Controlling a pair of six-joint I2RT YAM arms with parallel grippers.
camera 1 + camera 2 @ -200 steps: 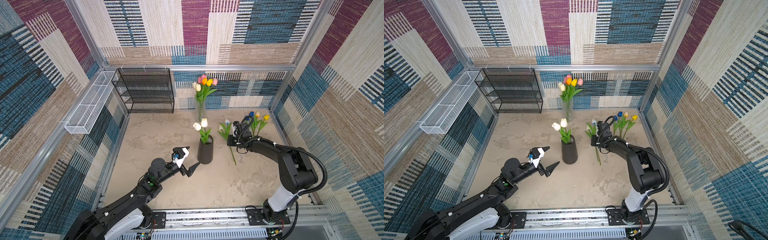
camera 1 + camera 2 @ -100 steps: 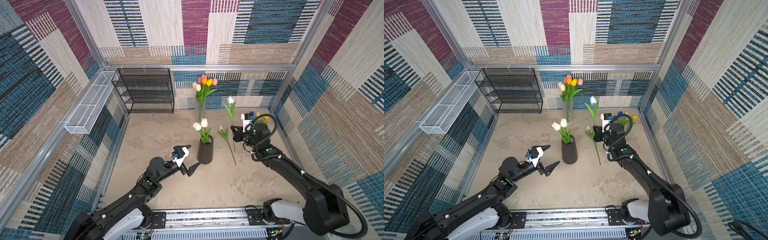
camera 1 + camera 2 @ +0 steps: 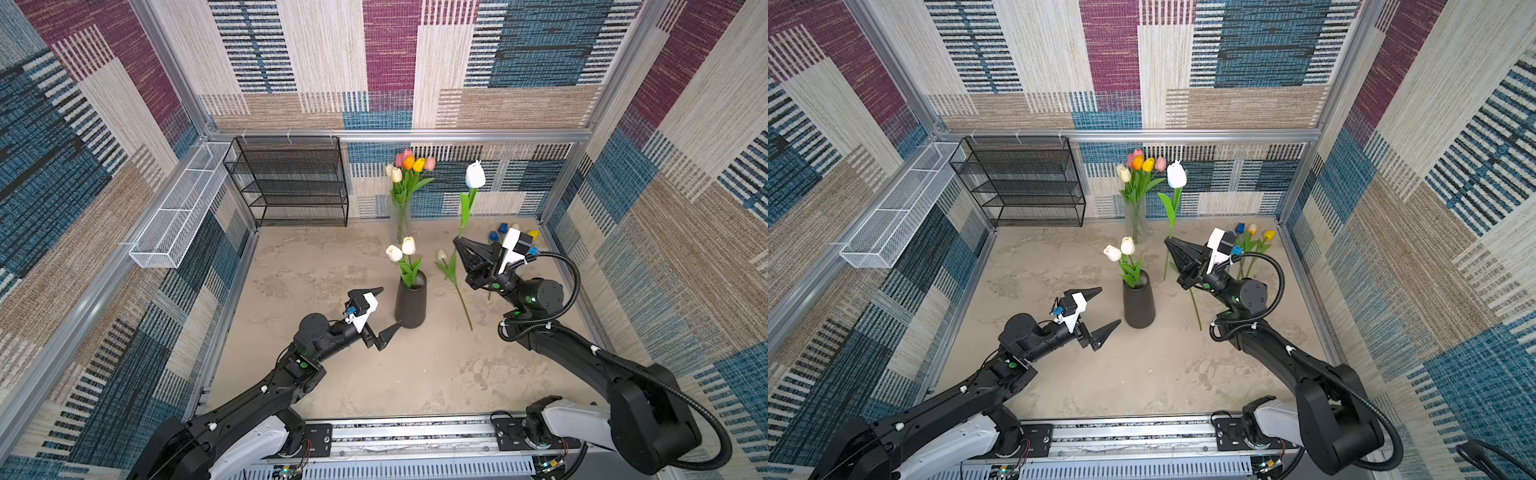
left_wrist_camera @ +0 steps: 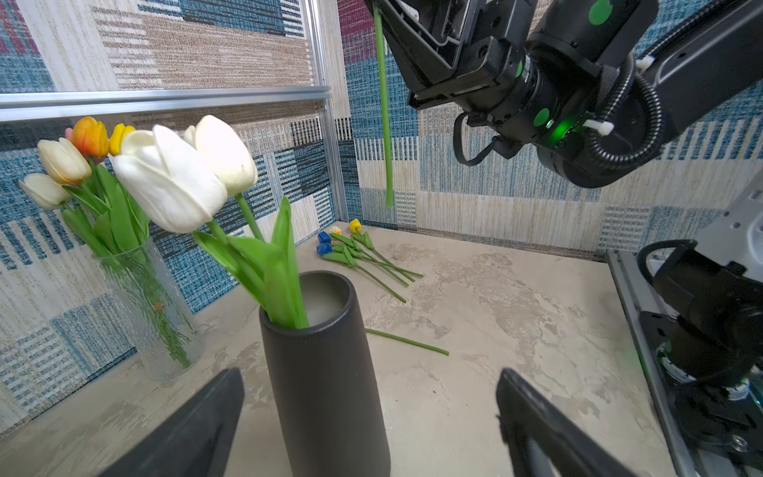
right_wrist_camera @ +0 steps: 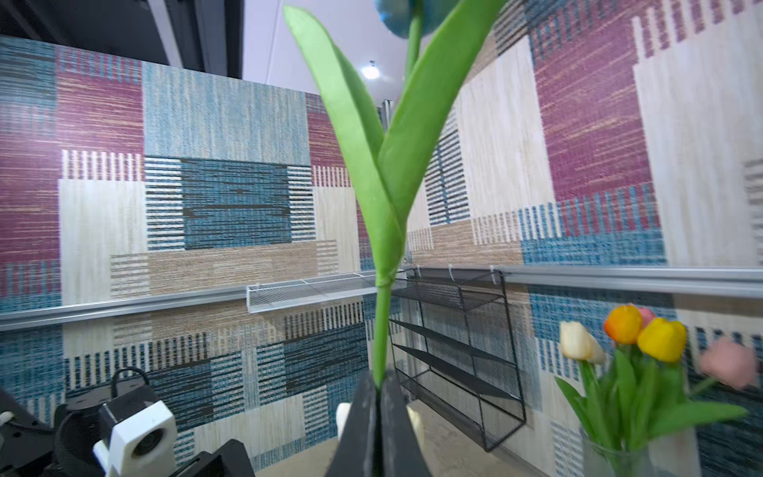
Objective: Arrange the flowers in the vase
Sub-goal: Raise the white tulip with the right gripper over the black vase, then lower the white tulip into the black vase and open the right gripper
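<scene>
A black vase (image 3: 410, 300) (image 3: 1139, 305) (image 4: 326, 371) stands mid-table with two white tulips (image 3: 401, 249) in it. My right gripper (image 3: 458, 241) (image 3: 1168, 241) (image 5: 380, 386) is shut on the green stem of a tulip (image 3: 475, 175) (image 5: 388, 194) with a pale blue-white head. It holds that tulip upright in the air, to the right of the vase. My left gripper (image 3: 390, 306) (image 3: 1109, 305) (image 4: 368, 373) is open, empty, just left of the vase. One white tulip (image 3: 443, 255) lies on the table under the right gripper. Several blue and yellow flowers (image 3: 503, 229) (image 4: 347, 247) lie at the back right.
A clear glass vase (image 3: 401, 222) (image 4: 152, 314) holding several tulips stands against the back wall. A black wire shelf (image 3: 291, 183) stands at the back left. A white mesh basket (image 3: 178, 208) hangs on the left wall. A metal rail (image 3: 415, 432) runs along the front edge.
My right gripper has lifted the tulip off the table and swung it upright. The left arm has hardly moved.
</scene>
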